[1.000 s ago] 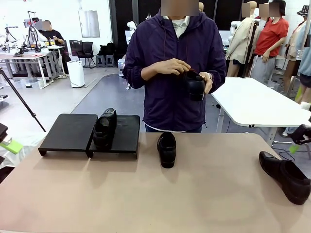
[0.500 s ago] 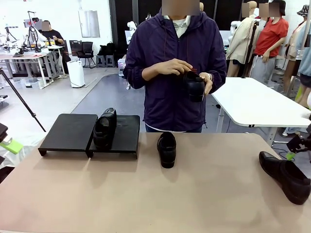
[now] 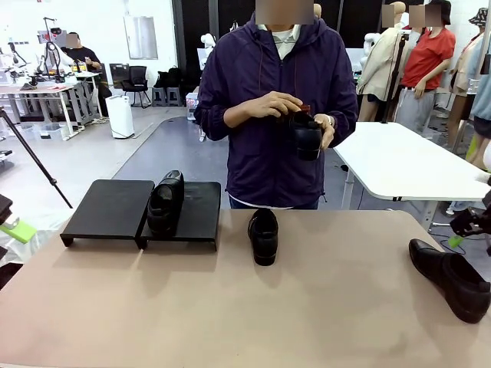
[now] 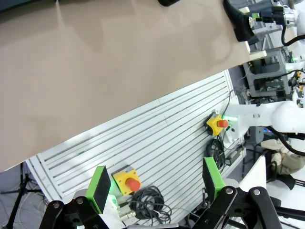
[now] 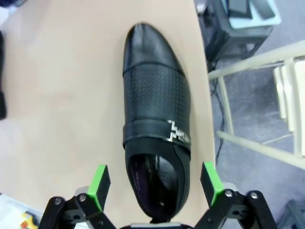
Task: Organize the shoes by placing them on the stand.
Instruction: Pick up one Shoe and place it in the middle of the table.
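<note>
The black stand [image 3: 111,208] sits at the table's far left, with one shoe [image 3: 165,201] lying on its right panel. A second shoe [image 3: 263,234] rests on the table in the middle, heel towards me. The person holds a third shoe [image 3: 307,136] in both hands at chest height. The fourth shoe [image 3: 451,277] lies at the table's right edge. My right gripper [image 5: 155,183] hangs open just above that shoe [image 5: 155,119], its green pads [image 5: 99,185] either side of the heel opening. My left gripper [image 4: 157,183] is open and empty, off the table's near-left edge.
The person stands at the far side of the tan table [image 3: 230,307]. Below my left gripper are a slatted white base [image 4: 157,138], two yellow stop buttons [image 4: 127,180] and coiled cables [image 4: 150,202]. A white table [image 3: 406,161] stands behind at right.
My right gripper has dropped slightly at the picture's right edge, over the fourth shoe. The person's hands shift a little on the held shoe. Nothing else moved.
</note>
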Available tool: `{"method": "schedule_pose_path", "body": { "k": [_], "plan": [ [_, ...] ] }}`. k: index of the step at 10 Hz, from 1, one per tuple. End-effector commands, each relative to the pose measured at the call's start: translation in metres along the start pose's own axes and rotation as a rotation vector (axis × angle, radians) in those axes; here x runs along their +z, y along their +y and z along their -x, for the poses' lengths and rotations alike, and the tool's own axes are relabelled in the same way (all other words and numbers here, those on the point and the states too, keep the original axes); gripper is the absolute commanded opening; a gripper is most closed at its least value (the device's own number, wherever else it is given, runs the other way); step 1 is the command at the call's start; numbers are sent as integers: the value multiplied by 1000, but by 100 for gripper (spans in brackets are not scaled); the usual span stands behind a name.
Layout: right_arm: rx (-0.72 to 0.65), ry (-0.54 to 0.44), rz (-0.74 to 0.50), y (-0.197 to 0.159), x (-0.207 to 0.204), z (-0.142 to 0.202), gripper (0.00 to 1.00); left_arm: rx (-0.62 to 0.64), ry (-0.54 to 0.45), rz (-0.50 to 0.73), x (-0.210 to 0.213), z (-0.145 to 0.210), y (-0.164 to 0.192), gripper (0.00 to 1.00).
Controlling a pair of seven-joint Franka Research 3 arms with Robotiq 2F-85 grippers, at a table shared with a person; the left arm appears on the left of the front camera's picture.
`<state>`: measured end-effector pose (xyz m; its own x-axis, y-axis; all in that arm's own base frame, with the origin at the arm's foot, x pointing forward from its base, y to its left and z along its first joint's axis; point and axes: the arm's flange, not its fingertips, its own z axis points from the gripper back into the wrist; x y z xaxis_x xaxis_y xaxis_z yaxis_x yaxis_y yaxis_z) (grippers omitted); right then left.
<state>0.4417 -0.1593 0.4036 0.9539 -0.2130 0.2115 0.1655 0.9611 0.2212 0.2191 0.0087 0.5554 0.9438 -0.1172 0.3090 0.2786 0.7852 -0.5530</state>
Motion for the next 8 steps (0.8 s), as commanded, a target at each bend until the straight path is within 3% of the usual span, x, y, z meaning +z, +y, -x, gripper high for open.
{"method": "schedule_pose_path", "body": {
  "k": [1,6,8],
  "plan": [
    [-25,-75,45,10,-12,-1,100,-6,8,-3,4,0,2,100],
    [15,-170,127,-6,-39,-7,100,-6,8,-3,4,0,2,100],
    [23,-140,133,-11,-43,-9,100,-6,8,-3,4,0,2,100]
  ]
}}
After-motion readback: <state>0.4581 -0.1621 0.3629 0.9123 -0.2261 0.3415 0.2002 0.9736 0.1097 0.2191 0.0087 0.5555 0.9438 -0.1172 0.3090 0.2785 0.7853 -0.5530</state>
